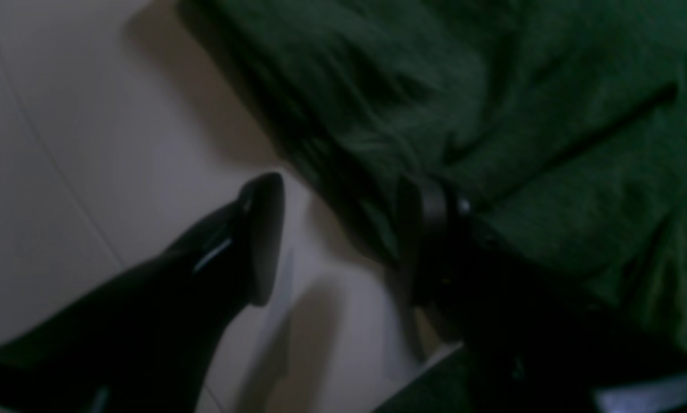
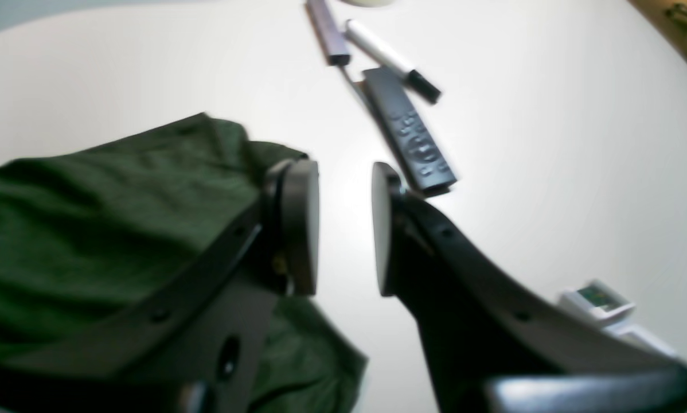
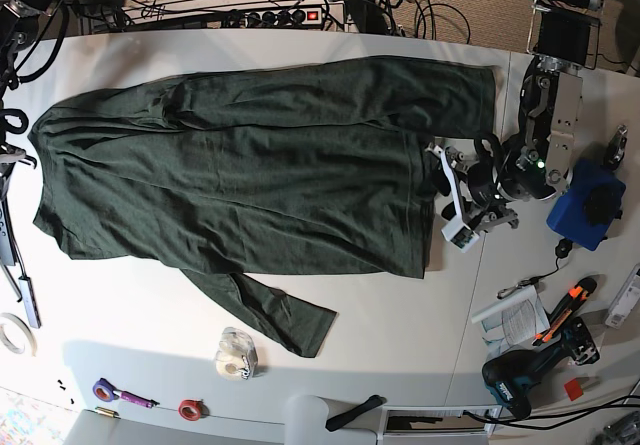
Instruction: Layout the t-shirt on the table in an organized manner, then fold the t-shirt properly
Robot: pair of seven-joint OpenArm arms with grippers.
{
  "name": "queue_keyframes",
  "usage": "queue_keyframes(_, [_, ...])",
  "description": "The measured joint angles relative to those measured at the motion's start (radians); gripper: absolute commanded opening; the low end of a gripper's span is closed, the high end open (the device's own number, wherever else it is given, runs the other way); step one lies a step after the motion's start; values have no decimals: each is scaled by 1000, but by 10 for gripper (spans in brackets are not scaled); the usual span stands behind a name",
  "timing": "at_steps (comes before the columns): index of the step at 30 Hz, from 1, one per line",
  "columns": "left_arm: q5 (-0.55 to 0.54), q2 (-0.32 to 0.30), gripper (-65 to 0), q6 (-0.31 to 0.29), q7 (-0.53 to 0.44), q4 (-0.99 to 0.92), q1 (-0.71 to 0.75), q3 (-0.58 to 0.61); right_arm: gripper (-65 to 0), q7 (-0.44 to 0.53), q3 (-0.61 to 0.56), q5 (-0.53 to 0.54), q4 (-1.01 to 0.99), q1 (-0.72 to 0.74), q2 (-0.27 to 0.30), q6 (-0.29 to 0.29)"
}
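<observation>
The dark green t-shirt (image 3: 240,175) lies spread flat across the white table (image 3: 400,325), its bottom hem toward the right and one sleeve (image 3: 275,315) pointing at the front edge. My left gripper (image 3: 447,195) stands open at the hem. In the left wrist view the left gripper (image 1: 346,241) has one finger over the bare table (image 1: 62,143) and the other finger over the t-shirt (image 1: 550,115). My right gripper (image 2: 343,229) is open above the table (image 2: 550,143), nothing between its fingers, with the t-shirt (image 2: 91,229) just beside and under its left finger.
A black remote (image 2: 412,135), a white marker (image 2: 392,60) and a purple pen (image 2: 329,31) lie beyond the right gripper, a small white box (image 2: 598,301) to its right. A tape roll (image 3: 236,355), papers (image 3: 510,315), a drill (image 3: 530,370) and a blue object (image 3: 583,205) crowd the front and right.
</observation>
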Motion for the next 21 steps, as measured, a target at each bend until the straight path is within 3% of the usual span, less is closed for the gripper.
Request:
queue_keyframes(4, [-92, 1, -371, -111, -1, -1, 0, 0, -491, -31, 0, 41, 0, 0, -2, 132])
queue_keyframes(9, [-145, 0, -371, -178, 13, -1, 5, 0, -491, -80, 0, 124, 1, -6, -2, 292])
queue_keyframes(13, [-215, 0, -371, -188, 57, -1, 7, 0, -490, -96, 0, 239, 3, -70, 0, 285])
queue_keyframes(21, [-220, 3, -371, -189, 58, -1, 58, 0, -488, -171, 0, 373, 5, -244, -15, 283])
